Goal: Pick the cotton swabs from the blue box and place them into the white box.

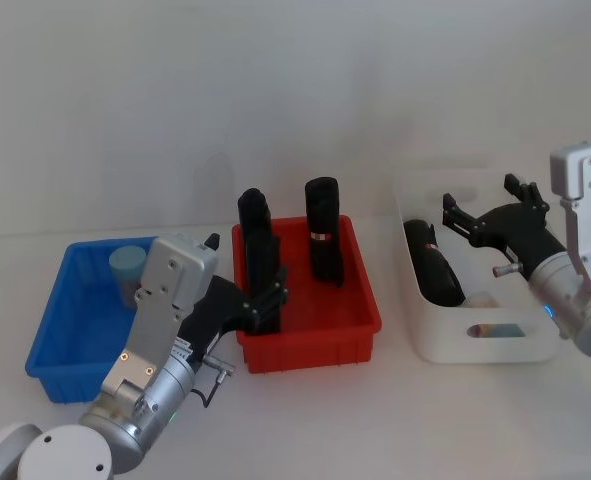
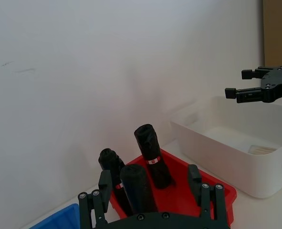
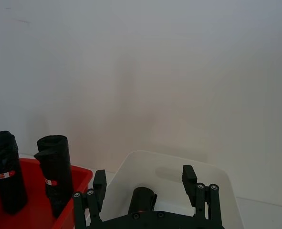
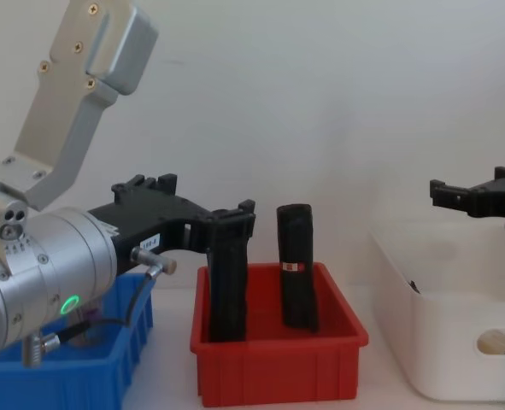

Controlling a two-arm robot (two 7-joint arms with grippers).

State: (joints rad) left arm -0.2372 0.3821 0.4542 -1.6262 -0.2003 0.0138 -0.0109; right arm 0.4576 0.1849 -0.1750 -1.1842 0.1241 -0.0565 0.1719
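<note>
The blue box (image 1: 70, 335) sits at the left, holding one cotton swab jar (image 1: 127, 268) with a light blue lid at its back. My left gripper (image 1: 250, 280) hovers open and holds nothing, between the blue box and the left edge of the red bin; its fingers (image 2: 100, 190) are spread wide. The white box (image 1: 430, 335) stands at the right. Inside it lies a jar of cotton swabs (image 2: 262, 150), its pale sticks visible through the handle slot (image 4: 500, 343). My right gripper (image 1: 480, 198) hangs open above the white box with nothing between its fingers (image 3: 188, 175).
A red bin (image 1: 320, 345) between the two boxes holds tall black rolls (image 1: 324, 232) standing upright, close to my left gripper. Another black roll (image 1: 433, 262) lies in the white box. A white wall stands behind the table.
</note>
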